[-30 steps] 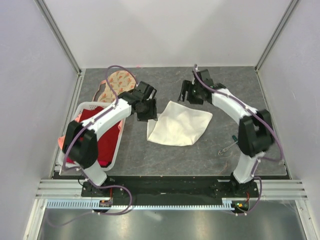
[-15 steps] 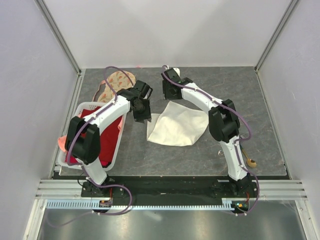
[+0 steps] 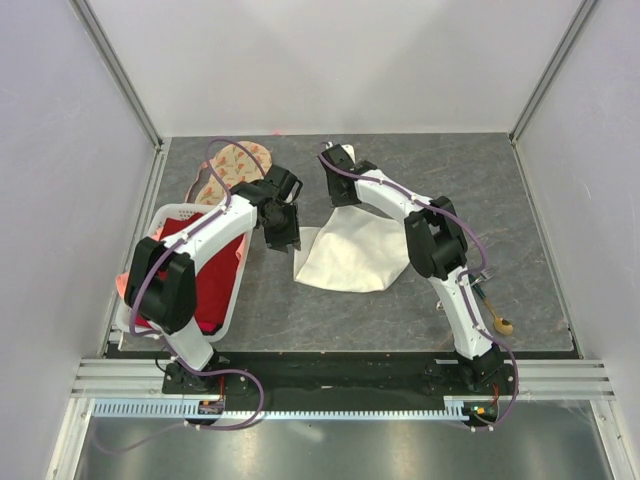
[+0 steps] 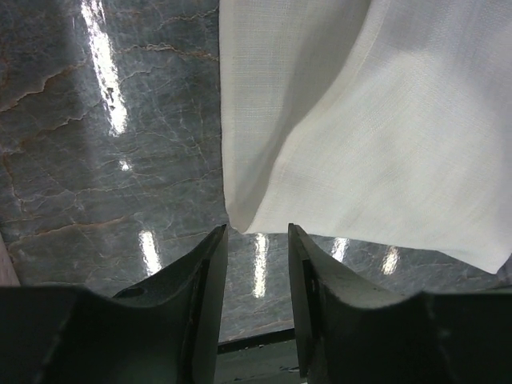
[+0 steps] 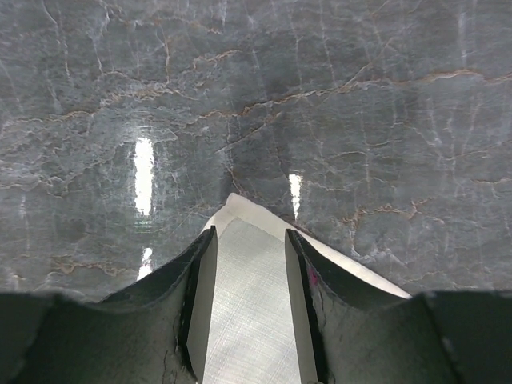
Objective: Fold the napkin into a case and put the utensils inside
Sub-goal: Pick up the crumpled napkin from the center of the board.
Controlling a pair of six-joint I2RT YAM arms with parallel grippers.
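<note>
The cream-white napkin (image 3: 352, 255) lies partly folded over mid-table. My left gripper (image 3: 283, 232) hovers at its left corner. In the left wrist view that gripper (image 4: 254, 232) is open, and the cloth's (image 4: 360, 136) corner tip sits just ahead of the fingertips. My right gripper (image 3: 342, 192) is at the napkin's far corner. Seen from the right wrist, it (image 5: 250, 234) is open and straddles the corner of the cloth (image 5: 248, 304), which lies flat between the fingers. Of the utensils, a gold spoon (image 3: 503, 325) lies at the front right beside the right arm, which partly covers that spot.
A white basket (image 3: 170, 215) holding a red cloth (image 3: 200, 275) stands at the left, under the left arm. A peach floral cloth (image 3: 235, 165) lies behind it. Metal frame posts and walls close in the grey marble table (image 3: 470, 190).
My right arm swung left from the back right to the napkin's far corner, uncovering the spoon. Both grippers have narrowed. The left gripper shifted slightly left, off the cloth's edge.
</note>
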